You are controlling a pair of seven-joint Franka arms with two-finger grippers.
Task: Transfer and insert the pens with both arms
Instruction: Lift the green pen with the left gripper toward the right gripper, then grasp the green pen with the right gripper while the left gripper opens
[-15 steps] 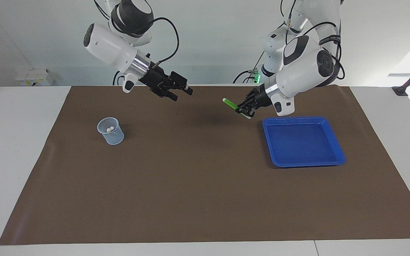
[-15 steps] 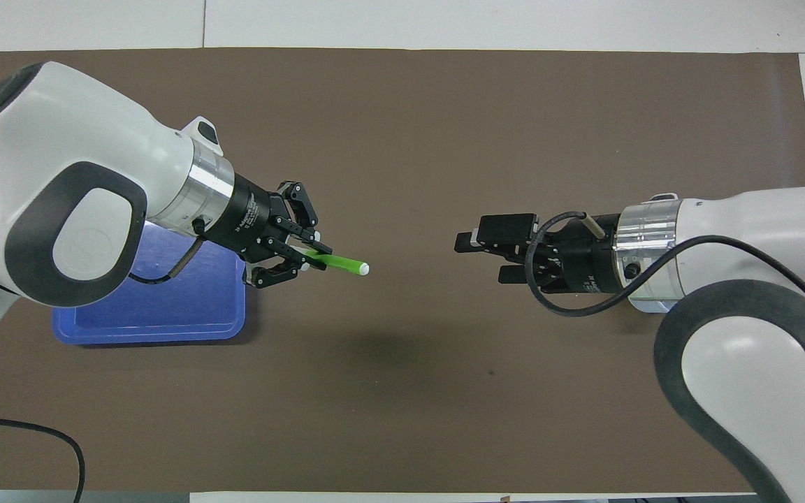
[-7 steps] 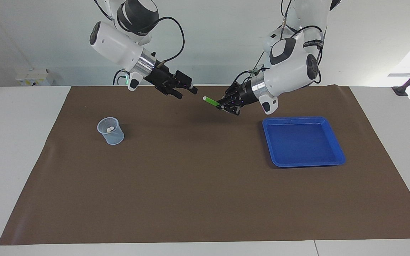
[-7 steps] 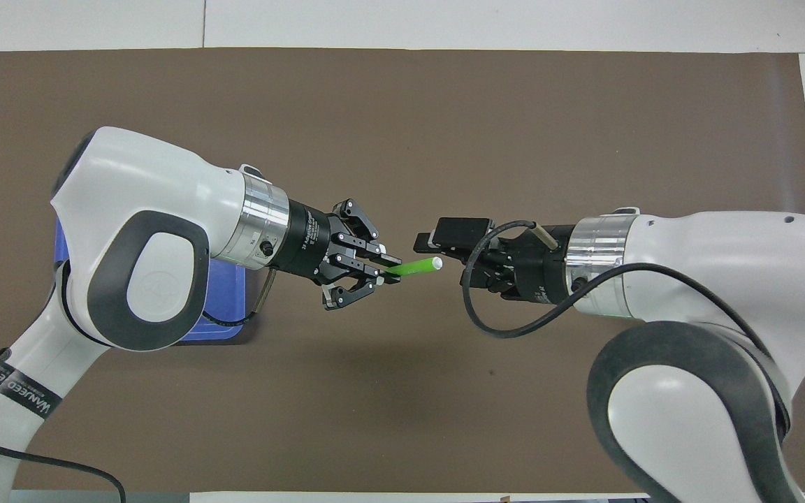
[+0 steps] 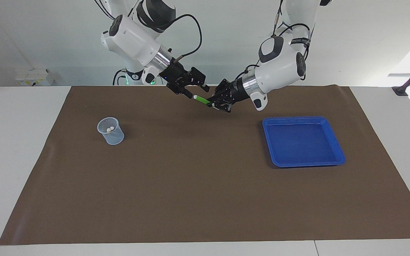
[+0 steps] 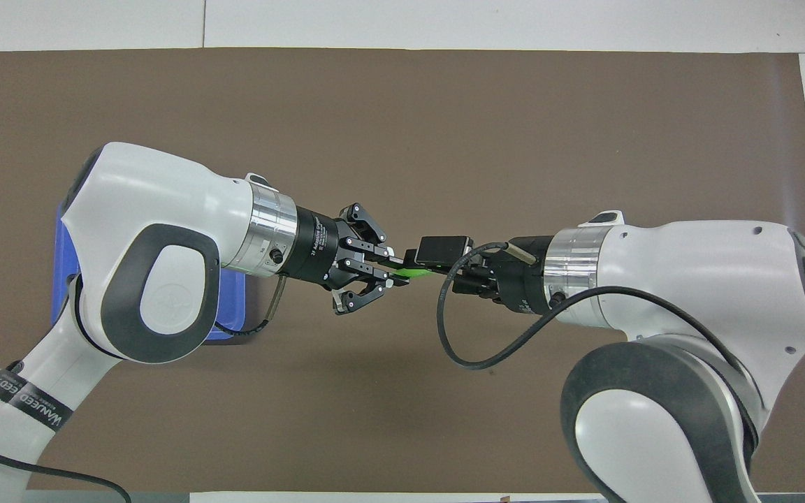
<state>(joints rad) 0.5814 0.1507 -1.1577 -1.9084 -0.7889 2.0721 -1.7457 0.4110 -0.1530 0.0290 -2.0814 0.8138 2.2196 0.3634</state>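
Green pen [image 5: 201, 100] looks light, stiff, slick: left gripper [image 5: 213, 104] pinches its barrel, so your right gripper [image 5: 193, 93], fingers wide open, should take the capped end.

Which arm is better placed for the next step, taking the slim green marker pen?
Right. The right gripper is at the free tip of the slim green marker pen, which the left gripper holds mid-air.

One green pen [image 5: 201, 100], one cup [image 5: 111, 131], one tray [image 5: 303, 141], two pincers.

Probably a robotics lab: two white arms [image 5: 276, 67] over a brown-matted table [image 5: 205, 199], bare walls
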